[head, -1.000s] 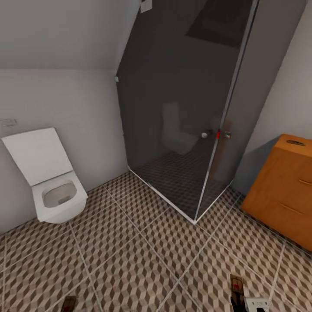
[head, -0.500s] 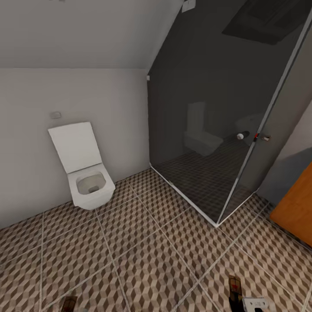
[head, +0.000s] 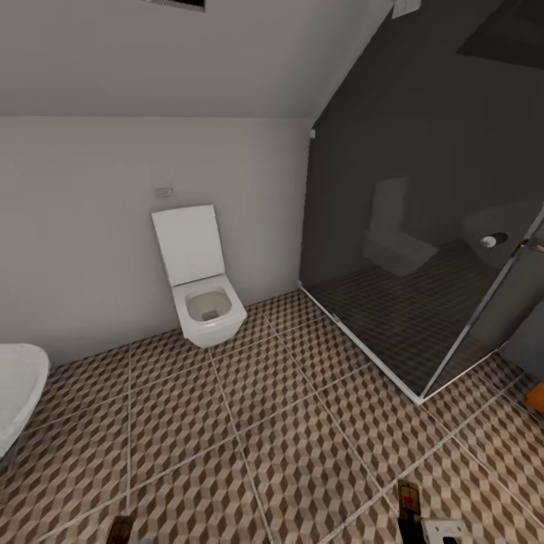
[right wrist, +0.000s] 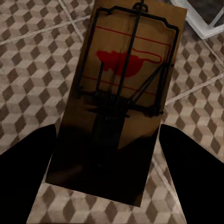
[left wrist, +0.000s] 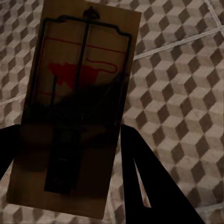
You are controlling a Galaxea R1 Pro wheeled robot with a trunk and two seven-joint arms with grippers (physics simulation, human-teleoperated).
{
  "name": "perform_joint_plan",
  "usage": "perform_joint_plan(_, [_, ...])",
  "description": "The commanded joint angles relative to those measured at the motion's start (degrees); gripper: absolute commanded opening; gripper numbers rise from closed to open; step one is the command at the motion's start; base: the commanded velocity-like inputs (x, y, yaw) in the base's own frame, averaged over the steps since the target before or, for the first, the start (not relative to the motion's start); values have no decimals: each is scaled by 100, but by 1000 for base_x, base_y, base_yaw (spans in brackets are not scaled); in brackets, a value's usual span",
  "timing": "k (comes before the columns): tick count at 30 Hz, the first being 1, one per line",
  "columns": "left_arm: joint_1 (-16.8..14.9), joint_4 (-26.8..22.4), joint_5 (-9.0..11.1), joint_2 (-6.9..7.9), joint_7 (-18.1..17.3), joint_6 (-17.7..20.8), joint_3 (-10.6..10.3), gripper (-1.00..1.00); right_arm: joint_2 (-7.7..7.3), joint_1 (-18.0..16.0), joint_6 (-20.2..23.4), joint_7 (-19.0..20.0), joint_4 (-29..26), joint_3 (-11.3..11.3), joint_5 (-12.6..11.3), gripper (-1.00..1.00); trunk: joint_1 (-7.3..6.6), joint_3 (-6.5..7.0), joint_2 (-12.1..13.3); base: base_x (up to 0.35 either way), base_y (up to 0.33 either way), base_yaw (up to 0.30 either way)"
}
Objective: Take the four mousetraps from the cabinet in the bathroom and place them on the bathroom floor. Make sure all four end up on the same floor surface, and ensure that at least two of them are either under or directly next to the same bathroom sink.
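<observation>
Each of my grippers holds a mousetrap. In the left wrist view, a brown wooden mousetrap (left wrist: 79, 107) with a red mouse print and a dark wire bar sits between the dark fingers of my left gripper (left wrist: 70, 163), over the cube-patterned bathroom floor (left wrist: 182, 93). My right gripper (right wrist: 112, 154) is shut on a second mousetrap (right wrist: 126, 98) in the same way. In the head view the traps' tips poke in at the lower edge, the left mousetrap (head: 121, 529) and the right mousetrap (head: 409, 500). The white sink (head: 17, 393) shows at the far left. An orange sliver of the cabinet (head: 538, 397) is at the right edge.
A white toilet (head: 205, 302) with its lid up stands against the pale back wall. Dark glass shower panels (head: 423, 249) with a white floor rail take up the right side. Open tiled floor (head: 264, 423) lies between the toilet, the shower and me.
The head camera has swung left: the toilet now sits nearer the middle, the sink has come in at the left and the cabinet has almost left the right edge. Both traps stay held.
</observation>
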Motion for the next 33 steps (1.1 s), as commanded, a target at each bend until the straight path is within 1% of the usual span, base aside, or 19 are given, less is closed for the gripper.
perform_joint_plan(1, [-7,15,-13,-4,46,-13,-48,-100,-3,-1,-22,24,2,6,-43,-100,-2,-7,-3,-150,262,285])
perform_joint_plan(23, [-7,14,-13,-4,46,-13,-46,-100,-3,-1,-26,23,1,6,-42,-100,-2,-52,-3,-134,252,285])
perform_joint_plan(33, [-7,14,-13,-4,46,-13,-48,-100,-3,-1,-26,22,0,6,-40,-100,-2,-73,-3,-96,223,285])
